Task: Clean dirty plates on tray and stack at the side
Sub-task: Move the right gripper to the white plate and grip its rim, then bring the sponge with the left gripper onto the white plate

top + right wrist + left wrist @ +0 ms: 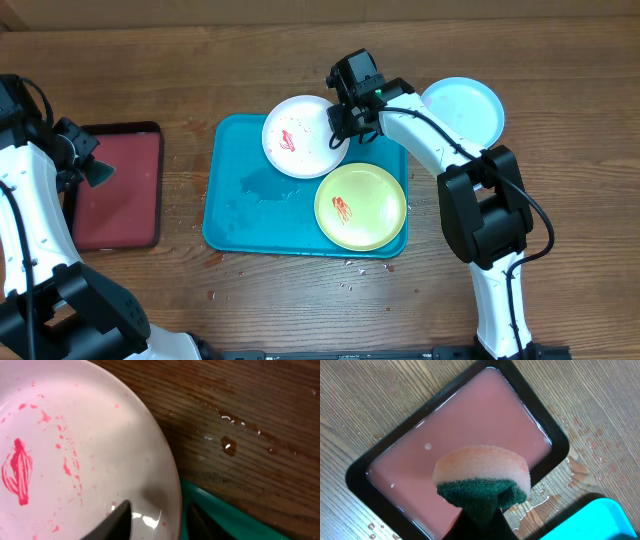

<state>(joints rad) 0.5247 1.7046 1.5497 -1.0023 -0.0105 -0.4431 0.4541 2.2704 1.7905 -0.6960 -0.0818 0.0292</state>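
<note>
The white plate point(295, 135), smeared with red, lies at the far edge of the turquoise tray point(230, 215). My right gripper point(340, 118) is closing on its right rim. In the right wrist view one finger lies on the white plate point(75, 435) and the other outside its rim, so the gripper point(157, 522) straddles the rim. The yellow-green plate point(362, 207), with red marks, sits at the tray's front right. The pale blue plate point(462, 110) lies on the table right of the tray. My left gripper point(95, 172) is shut on a sponge point(482, 472).
A black-rimmed tray point(120, 190) with pink liquid point(470, 420) sits left of the turquoise tray; the sponge hangs above it. Water pools on the turquoise tray's left half point(262, 185). Drops lie on the wood near the tray's front edge point(350, 265).
</note>
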